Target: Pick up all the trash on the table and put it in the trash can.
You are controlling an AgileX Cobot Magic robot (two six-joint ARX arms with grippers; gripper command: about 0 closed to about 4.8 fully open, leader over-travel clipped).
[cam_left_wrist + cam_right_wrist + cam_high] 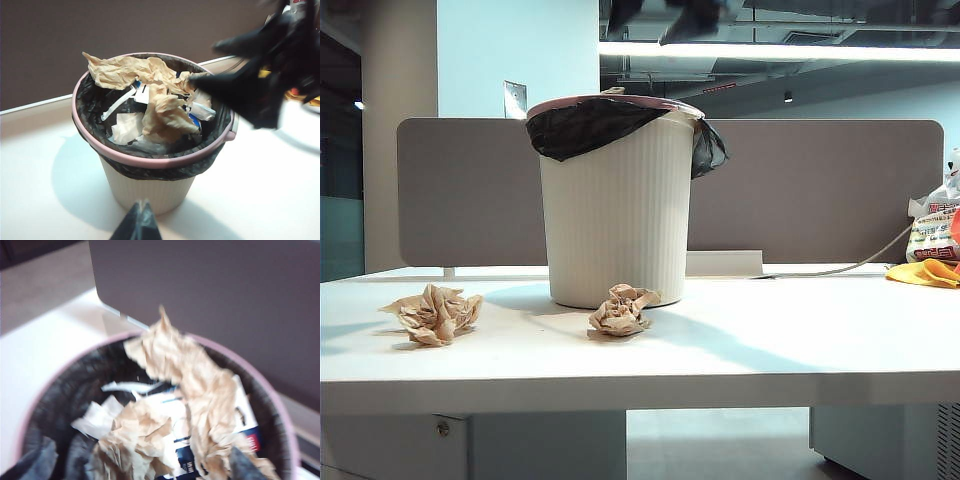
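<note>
The right gripper point(250, 87) is a dark, blurred shape at the upper right of the left wrist view, over the rim of the trash can point(618, 215). In its own view only two fingertips point(37, 460) show, cut off at the bottom edge and set wide apart, released, nothing between them. Of the left gripper point(139, 222) just one dark tip shows at the bottom centre of its view, its two fingers clenched together. The exterior view shows only blurred dark shapes at its top edge.

Trash count: two crumpled brown paper balls lie unfolded inside the black liner, among white scraps too blurred to identify. Two more balls sit on the white worktop point(770, 345): one point(435, 313) at lower left, one point(621, 310) just before the can's base. An orange cloth point(925, 272) is cut off at the right edge.
</note>
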